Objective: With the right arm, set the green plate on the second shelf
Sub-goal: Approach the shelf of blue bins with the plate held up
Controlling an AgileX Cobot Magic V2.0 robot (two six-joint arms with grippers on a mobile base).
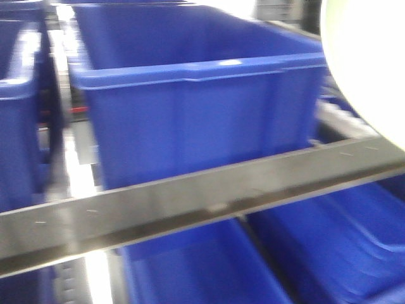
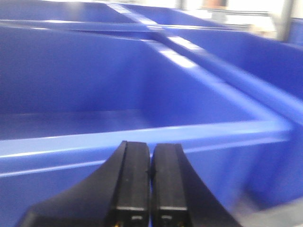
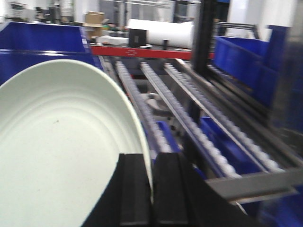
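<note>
now: green plate pinched in the right gripper, up by the rack

on my right wrist feed the right gripper has its two black fingers closed on the rim of the green plate. the rim runs down into the thin slit between them. the plate fills the left half of that view and looks almost white this close. past it, to the right, i see roller tracks running away from me, with blue bins along the far side.

on the front feed, which is blurred, the plate shows as a pale curve in the top right corner, above the right end of the second shelf, whose brushed steel front rail crosses the picture. i cannot tell whether it touches anything there. a big blue bin sits behind the rail.

the left gripper has its fingers pressed together on nothing, over the rim of a blue bin.
</note>
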